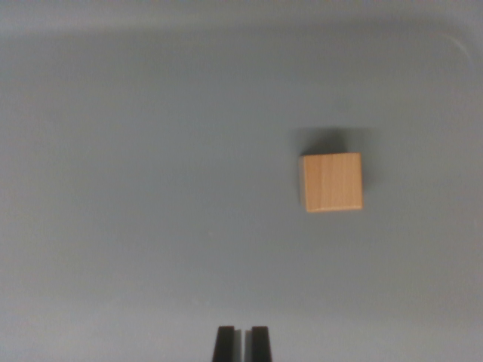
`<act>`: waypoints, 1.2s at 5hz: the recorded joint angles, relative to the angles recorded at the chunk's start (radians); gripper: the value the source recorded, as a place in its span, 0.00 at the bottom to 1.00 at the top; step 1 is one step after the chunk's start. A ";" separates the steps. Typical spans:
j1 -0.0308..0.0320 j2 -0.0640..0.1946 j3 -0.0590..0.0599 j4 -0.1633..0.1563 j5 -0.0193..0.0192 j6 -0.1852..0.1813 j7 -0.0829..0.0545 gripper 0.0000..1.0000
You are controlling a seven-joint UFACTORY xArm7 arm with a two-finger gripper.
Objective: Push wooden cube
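Wooden cube (331, 182) rests on the table surface (136, 188), right of centre in the wrist view. Gripper (242, 343) sits at the near edge, well apart from the cube, which lies farther and rightward.

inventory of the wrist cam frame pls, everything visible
wooden cube: 1, light tan with visible grain, right of centre in the wrist view, resting on the surface with a dark shadow along its upper edge, nothing touching it
surface: 1, plain grey, fills almost the whole frame; a faint curved edge shows near the top right corner
gripper: 1, black fingertips at the bottom edge just right of centre, only a narrow gap between them, well apart from the cube and to its lower left in the view
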 joint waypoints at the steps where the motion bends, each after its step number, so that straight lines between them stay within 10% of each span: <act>1: -0.0038 0.010 -0.006 -0.031 0.0000 -0.044 -0.013 0.00; 6: -0.0114 0.031 -0.017 -0.093 0.0001 -0.132 -0.040 0.00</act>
